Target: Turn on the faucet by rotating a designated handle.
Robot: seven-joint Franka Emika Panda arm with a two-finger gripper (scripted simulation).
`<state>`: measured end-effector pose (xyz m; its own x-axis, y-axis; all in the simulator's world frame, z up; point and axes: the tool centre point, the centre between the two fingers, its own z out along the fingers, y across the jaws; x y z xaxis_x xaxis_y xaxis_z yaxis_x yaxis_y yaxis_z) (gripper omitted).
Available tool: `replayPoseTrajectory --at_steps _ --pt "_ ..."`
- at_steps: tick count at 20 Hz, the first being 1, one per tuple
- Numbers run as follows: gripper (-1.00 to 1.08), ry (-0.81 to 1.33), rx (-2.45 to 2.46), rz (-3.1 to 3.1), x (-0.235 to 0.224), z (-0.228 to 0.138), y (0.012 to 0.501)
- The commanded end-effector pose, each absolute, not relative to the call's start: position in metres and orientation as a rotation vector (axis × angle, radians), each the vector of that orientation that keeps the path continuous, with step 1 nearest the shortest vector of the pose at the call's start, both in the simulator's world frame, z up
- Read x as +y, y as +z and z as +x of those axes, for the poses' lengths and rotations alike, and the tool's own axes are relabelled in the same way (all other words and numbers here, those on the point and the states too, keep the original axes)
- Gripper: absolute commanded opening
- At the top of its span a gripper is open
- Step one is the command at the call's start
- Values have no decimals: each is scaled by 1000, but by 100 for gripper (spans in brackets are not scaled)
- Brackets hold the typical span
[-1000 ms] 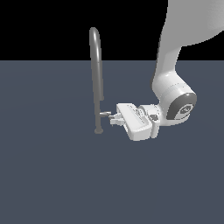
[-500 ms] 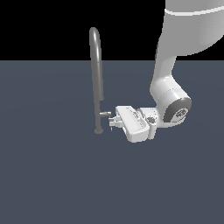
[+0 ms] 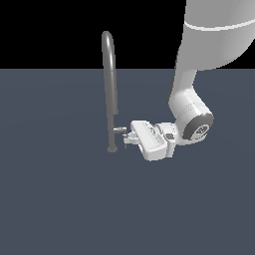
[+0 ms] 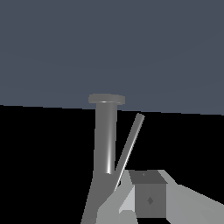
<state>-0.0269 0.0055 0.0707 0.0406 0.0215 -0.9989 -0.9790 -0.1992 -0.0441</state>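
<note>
- The arm (image 3: pixel 211 55) is glossy white, built of thick rounded tube-like segments, with a thin pale seam ringing its broad upper segment.
- The wrist joint (image 3: pixel 195 128) is a bulging white housing capped by a dark grey round disc that carries a small pale circular marking.
- The end effector (image 3: pixel 128 138), next to the wrist joint, has a flat white boxy body with fine dark lines across its upper face.
- Its fingers (image 3: pixel 130 135) are short, pale grey stubs.
- In the wrist view one finger (image 4: pixel 148 197) appears as a blocky grey piece with a small diamond-shaped mark on its face.
</note>
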Motion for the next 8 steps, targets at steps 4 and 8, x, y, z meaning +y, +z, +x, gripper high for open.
replayPoseTrajectory --at_steps 4,8 --pt "-100 1339 1106 -1347 7 -21 39" --pt "-100 1343 1116 -1343 7 -18 30"
